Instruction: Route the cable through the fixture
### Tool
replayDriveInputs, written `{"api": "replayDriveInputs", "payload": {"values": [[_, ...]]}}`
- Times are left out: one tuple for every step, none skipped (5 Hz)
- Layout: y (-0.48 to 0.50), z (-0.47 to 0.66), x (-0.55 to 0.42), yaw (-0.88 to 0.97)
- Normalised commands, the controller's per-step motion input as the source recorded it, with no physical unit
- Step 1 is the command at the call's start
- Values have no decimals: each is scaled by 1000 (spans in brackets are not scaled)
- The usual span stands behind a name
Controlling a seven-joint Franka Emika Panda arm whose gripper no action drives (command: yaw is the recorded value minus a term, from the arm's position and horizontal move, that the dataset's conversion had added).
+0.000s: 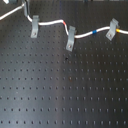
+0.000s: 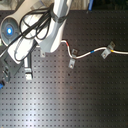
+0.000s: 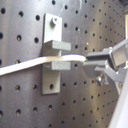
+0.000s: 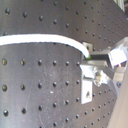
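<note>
In the first wrist view the gripper (image 3: 95,67) is closed on the cable (image 3: 30,65), just beside the fixture (image 3: 54,52) on the board (image 3: 20,110). The cable lies in the fixture's slot. In the first exterior view it runs on from the fixture (image 1: 34,26) across two more clips (image 1: 70,38) (image 1: 113,29).

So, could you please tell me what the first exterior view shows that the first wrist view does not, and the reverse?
Only the first exterior view shows three grey clips in a row, at and, with the cable running through all three, plus its red, blue and yellow bands. Only the first wrist view shows the tool closed on the cable's end, beside one clip. Both show the white cable and the black perforated board.
</note>
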Motion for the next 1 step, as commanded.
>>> {"api": "replayDriveInputs", "payload": {"values": [[82, 173, 81, 0]]}}
